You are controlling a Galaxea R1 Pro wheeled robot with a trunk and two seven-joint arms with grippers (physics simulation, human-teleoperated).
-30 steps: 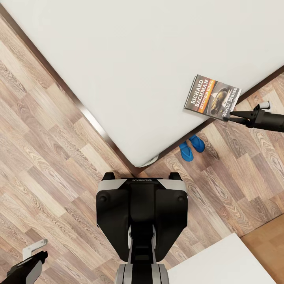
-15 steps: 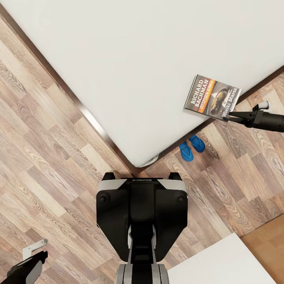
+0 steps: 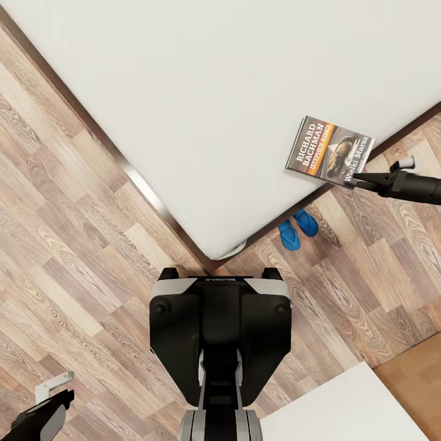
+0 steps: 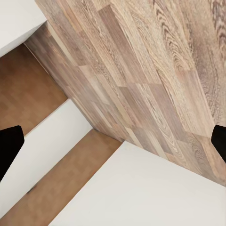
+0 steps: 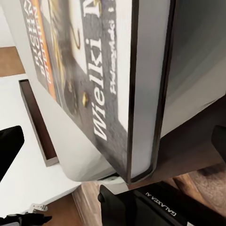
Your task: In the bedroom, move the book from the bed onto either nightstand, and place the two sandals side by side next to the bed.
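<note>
The book lies flat on the light-grey bed, close to the mattress edge on the right; its dark cover with the orange band faces up. My right gripper is level with the book's near corner, almost touching it. In the right wrist view the book looms large, its edge between two widely spread fingertips, so the gripper is open. Two blue sandals lie side by side on the floor against the bed frame. My left gripper hangs open low at the left, over bare floor.
The bed's corner, with its dark wooden frame, points at my base. A white block of furniture stands at the lower right, beside a strip of plain brown floor. Wood flooring stretches along the left side.
My right gripper has crept a little to the left, closer to the book's corner. Book, sandals and left arm have not moved.
</note>
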